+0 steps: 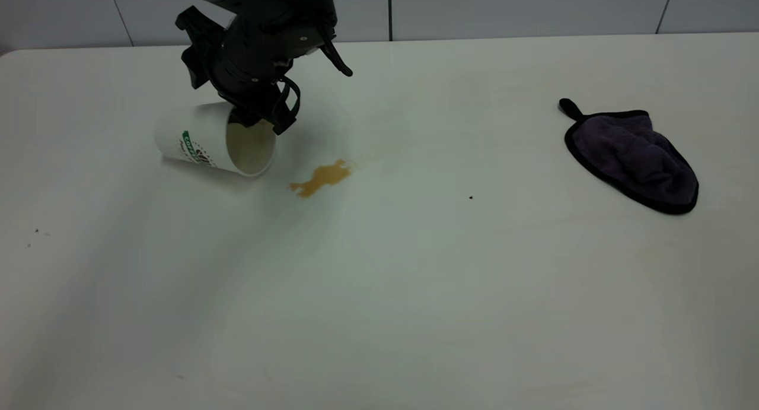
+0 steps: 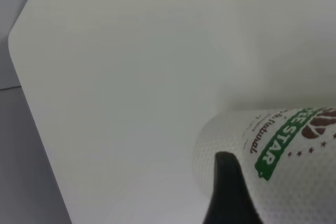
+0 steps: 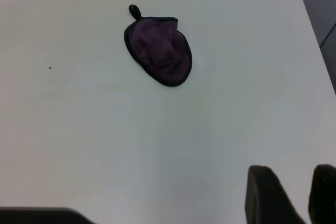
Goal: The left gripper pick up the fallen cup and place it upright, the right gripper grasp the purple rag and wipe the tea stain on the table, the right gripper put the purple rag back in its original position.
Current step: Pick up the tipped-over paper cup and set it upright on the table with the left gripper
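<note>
With the left gripper (image 1: 261,116) at the rim of the fallen cup (image 1: 204,142) on the table (image 1: 415,267), its grip uncertain, confirm the hold, then lift slowly beside the tea stain (image 1: 322,177).

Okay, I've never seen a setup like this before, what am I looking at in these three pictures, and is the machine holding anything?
This is a two-armed robot at a white table. The wide picture comes from a camera looking over the table from the robot's own side; the other two come from cameras on each wrist. In the wide view the left gripper, a black claw, is at the mouth of the fallen cup, a white paper cup lying on its side. Whether it already grips the cup I cannot tell. Beside the cup's mouth lies a brown tea stain. Far to the right lies the purple rag, untouched. The right gripper shows only in its own wrist view, well away from the rag and holding nothing.
</note>
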Tool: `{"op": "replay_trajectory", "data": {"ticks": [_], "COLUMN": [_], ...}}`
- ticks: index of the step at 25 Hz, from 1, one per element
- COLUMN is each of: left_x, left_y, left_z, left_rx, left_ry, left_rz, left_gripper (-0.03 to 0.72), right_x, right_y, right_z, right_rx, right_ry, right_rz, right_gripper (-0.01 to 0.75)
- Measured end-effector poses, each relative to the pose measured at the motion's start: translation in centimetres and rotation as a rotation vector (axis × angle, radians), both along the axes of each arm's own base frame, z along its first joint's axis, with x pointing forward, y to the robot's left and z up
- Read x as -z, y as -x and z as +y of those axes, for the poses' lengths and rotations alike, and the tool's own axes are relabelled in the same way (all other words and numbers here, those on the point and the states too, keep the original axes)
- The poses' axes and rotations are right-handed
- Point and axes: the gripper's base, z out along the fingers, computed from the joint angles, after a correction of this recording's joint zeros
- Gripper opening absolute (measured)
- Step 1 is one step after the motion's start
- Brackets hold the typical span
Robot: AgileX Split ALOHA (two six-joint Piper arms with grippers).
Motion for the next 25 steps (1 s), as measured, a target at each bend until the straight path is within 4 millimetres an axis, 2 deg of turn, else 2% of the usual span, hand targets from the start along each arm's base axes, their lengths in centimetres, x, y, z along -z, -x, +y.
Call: {"op": "replay_trajectory", "data": {"ticks": [2, 4, 6, 7, 8, 10, 12, 14, 16, 18, 20, 25], "left_x": [0.0, 0.0, -0.2, -0.4, -0.7, -1.9, -4.3, -7.6, -10.2, -11.9, -12.5, -11.8], "left_y": [-0.3, -0.4, -0.5, -0.7, -0.8, -1.0, -1.4, -1.6, -1.7, -1.9, -2.2, -2.4], "left_z": [0.5, 1.0, 1.5, 1.8, 1.8, 1.7, 1.4, 1.5, 2.2, 3.2, 4.7, 8.1], "left_rx": [-0.008, -0.021, -0.015, -0.005, 0.007, 0.044, 0.081, 0.11, 0.123, 0.121, 0.111, 0.026], "left_ry": [0.002, -0.001, -0.037, -0.056, -0.065, -0.06, -0.026, 0.043, 0.125, 0.213, 0.293, 0.563], "left_rz": [-0.003, -0.002, 0.008, 0.012, 0.016, 0.008, -0.016, -0.029, -0.017, 0.016, 0.067, 0.191], "left_gripper": [0.415, 0.27, 0.091, 0.029, 0.004, -0.007, -0.007, -0.008, -0.008, -0.008, -0.008, -0.008], "right_x": [0.0, 0.0, 0.0, 0.0, 0.0, 0.0, 0.0, 0.0, 0.0, 0.0, 0.0, 0.0], "right_y": [0.0, 0.0, 0.0, 0.0, 0.0, 0.0, 0.0, 0.0, 0.0, 0.0, 0.0, 0.0], "right_z": [0.0, 0.0, 0.0, 0.0, 0.0, 0.0, 0.0, 0.0, 0.0, 0.0, 0.0, 0.0], "right_rx": [0.0, 0.0, 0.0, 0.0, 0.0, 0.0, 0.0, 0.0, 0.0, 0.0, 0.0, -0.001], "right_ry": [0.0, 0.0, 0.0, 0.0, 0.0, -0.001, -0.001, -0.001, -0.001, -0.001, -0.001, -0.001], "right_rz": [0.0, 0.0, 0.0, 0.0, 0.0, 0.0, 0.0, 0.0, 0.0, 0.0, 0.0, 0.0], "right_gripper": [0.238, 0.238, 0.238, 0.238, 0.238, 0.238, 0.238, 0.238, 0.238, 0.238, 0.238, 0.238]}}
